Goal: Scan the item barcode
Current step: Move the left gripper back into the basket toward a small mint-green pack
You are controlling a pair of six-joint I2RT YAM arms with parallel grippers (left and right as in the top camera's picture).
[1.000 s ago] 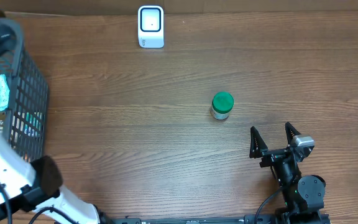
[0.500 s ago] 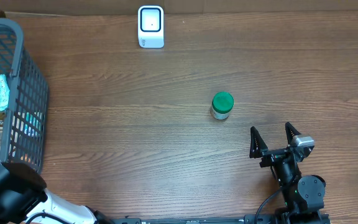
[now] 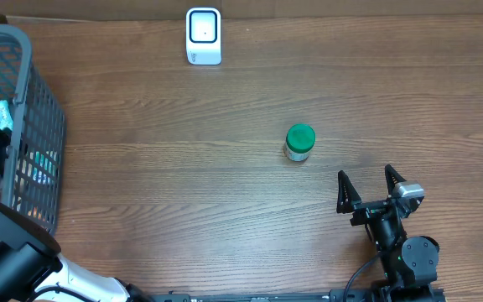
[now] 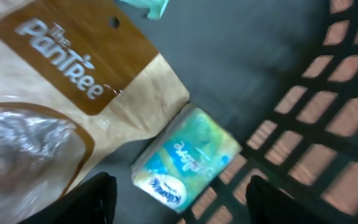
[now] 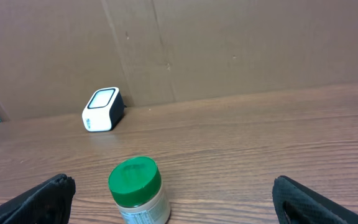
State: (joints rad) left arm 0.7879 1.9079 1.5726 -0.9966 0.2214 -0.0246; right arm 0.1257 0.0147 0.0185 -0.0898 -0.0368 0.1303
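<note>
Hovering in the basket with jaws apart, the left claw straddled the tissue pack lying beside the paper bag, judged light, soft and slippery-wrapped, best pinched across its narrow width, while the right claw stood open over the worktop.
</note>
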